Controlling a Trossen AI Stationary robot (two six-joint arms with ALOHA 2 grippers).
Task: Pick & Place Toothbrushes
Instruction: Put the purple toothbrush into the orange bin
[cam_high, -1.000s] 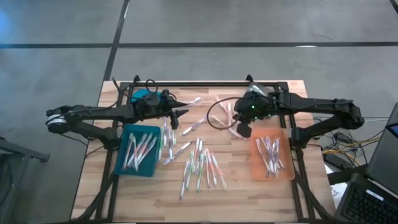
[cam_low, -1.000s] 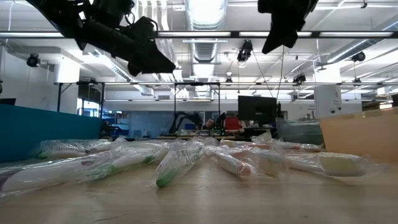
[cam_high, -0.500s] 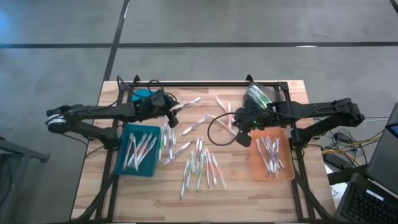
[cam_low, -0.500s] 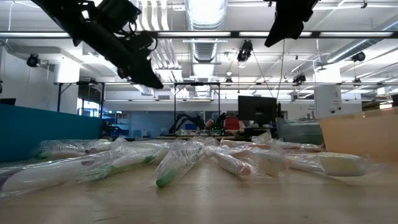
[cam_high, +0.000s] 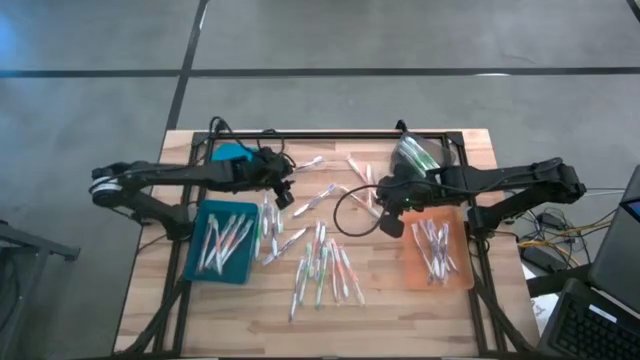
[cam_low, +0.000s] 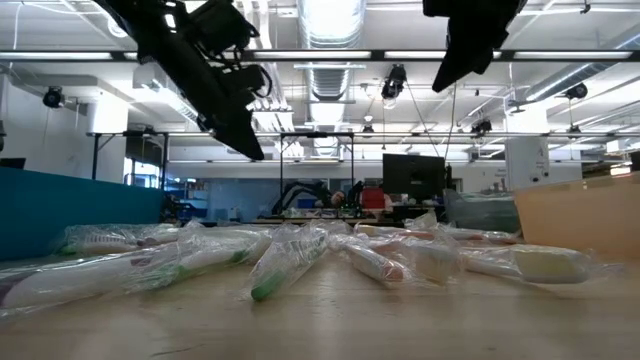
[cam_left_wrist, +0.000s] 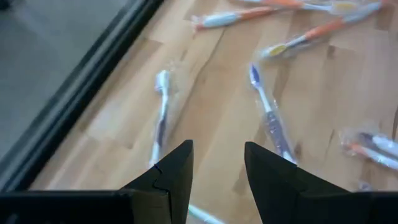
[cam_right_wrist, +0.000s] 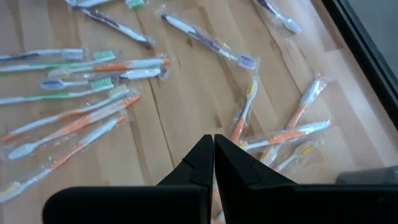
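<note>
From the high view, dozens of thin plastic-wrapped toothbrushes (cam_high: 325, 262), white with green, pink and orange parts, lie loose on the pale wooden slatted counter (cam_high: 250, 300). Those in the middle cluster mostly run lengthwise from the far edge toward the near edge; a few farther back lie slantwise. More fill a teal rectangular tray (cam_high: 224, 241) on the left and an orange rectangular tray (cam_high: 436, 251) on the right, their long axes roughly along each tray's length. The left pincer (cam_high: 284, 195) hangs just beyond the teal tray's far corner, and the right pincer (cam_high: 391, 222) is beside the orange tray's inner edge. A black frame rims the counter, and grey floor surrounds it.

In the low view, wrapped toothbrushes (cam_low: 290, 258) stretch across the counter, fanning toward the camera. Both dark arms hang above. Behind is a workshop hall with ceiling ducts, strip lights and monitors.

The left wrist view shows the left pincer (cam_left_wrist: 217, 168) with a moderate gap between its fingers, holding nothing, above bare wood. A purple-handled toothbrush (cam_left_wrist: 268, 116) and a white one (cam_left_wrist: 161, 112) lie either side, both running lengthwise away from the fingers.

The right wrist view shows the right pincer (cam_right_wrist: 214, 163) pressed closed and empty over scattered toothbrushes (cam_right_wrist: 205, 42), many orange-handled.
</note>
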